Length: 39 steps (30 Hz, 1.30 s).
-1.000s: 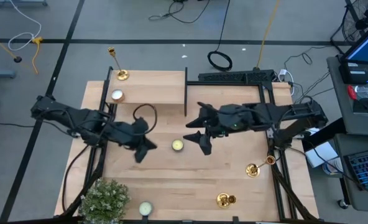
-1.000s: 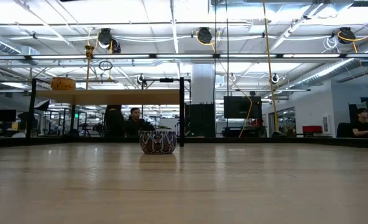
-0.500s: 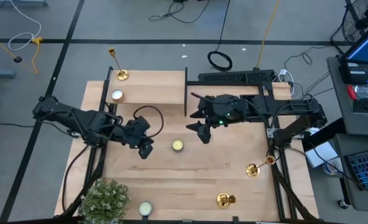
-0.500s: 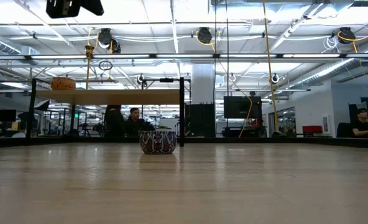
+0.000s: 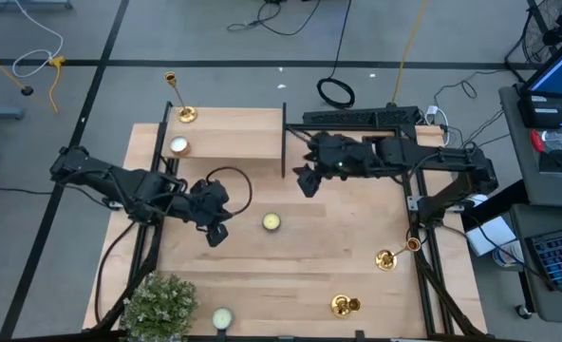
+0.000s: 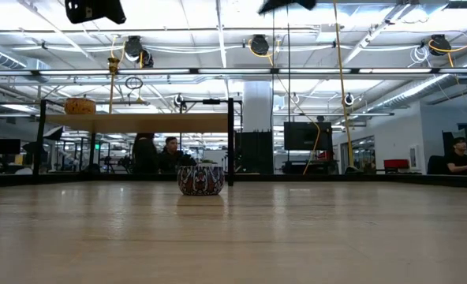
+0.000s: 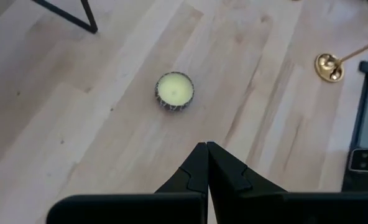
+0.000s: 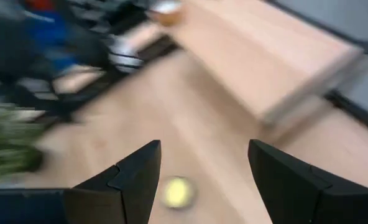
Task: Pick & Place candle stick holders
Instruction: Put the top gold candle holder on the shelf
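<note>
Three gold candle stick holders show in the high view. One [image 5: 177,98] stands on the raised shelf at the far left, one [image 5: 392,255] by the right edge, and one [image 5: 345,305] near the front right. The front-right one's base [image 7: 329,66] also shows in the left wrist view. My left gripper [image 5: 216,233] hangs shut over the table's left middle, pointing at a yellow tealight [image 7: 174,91] and holding nothing. My right gripper [image 5: 305,180] hovers open above the centre toward the far side, its fingers [image 8: 204,147] empty.
The yellow tealight [image 5: 272,221] sits mid-table, a white one [image 5: 178,145] on the shelf [image 5: 234,133], and a greenish one [image 5: 222,318] at the near edge. A potted plant [image 5: 158,304] stands at the near left corner. A black upright post [image 5: 283,142] stands at the shelf's right end.
My right gripper has swung from beside the yellow tealight toward the table's far edge, staying open and tipping further down. My left gripper has tipped downward and sunk a little, staying shut.
</note>
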Available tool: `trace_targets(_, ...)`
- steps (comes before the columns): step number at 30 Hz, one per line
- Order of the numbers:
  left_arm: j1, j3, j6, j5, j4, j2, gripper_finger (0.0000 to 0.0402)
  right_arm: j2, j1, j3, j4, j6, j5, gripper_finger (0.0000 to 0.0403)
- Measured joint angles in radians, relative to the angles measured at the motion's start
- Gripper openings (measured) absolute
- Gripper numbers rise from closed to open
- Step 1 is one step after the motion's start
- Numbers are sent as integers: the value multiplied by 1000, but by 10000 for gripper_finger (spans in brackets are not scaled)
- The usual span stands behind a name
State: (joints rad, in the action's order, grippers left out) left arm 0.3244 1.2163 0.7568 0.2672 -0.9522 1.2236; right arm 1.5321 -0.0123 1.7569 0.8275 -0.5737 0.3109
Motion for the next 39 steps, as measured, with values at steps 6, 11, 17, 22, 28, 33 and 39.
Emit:
trace_targets(6, 35, 0, 27, 34, -23, 0, 3, -69, 0, -115, 213, -165, 112, 238)
trace_targets(11, 82, 0, 76, 95, -46, -1, 3, -183, 6, -259, 319, -398, 148, 238)
trace_targets(17, 102, 0, 82, 120, -46, -1, 3, -379, 5, -404, 338, -548, 162, 238)
trace_targets(22, 102, 0, 78, 119, -47, -1, 3, -553, 4, -520, 336, -567, 223, 238)
trace_targets(28, 102, 0, 83, 119, -47, -1, 3, -738, 4, -694, 133, -472, 80, 238)
trace_targets(33, 102, 0, 88, 119, -47, -1, 3, -847, 4, -825, -164, -389, -51, 238)
trace_targets(39, 102, 0, 84, 124, -48, -1, 3, -917, 3, -882, -183, -397, -52, 238)
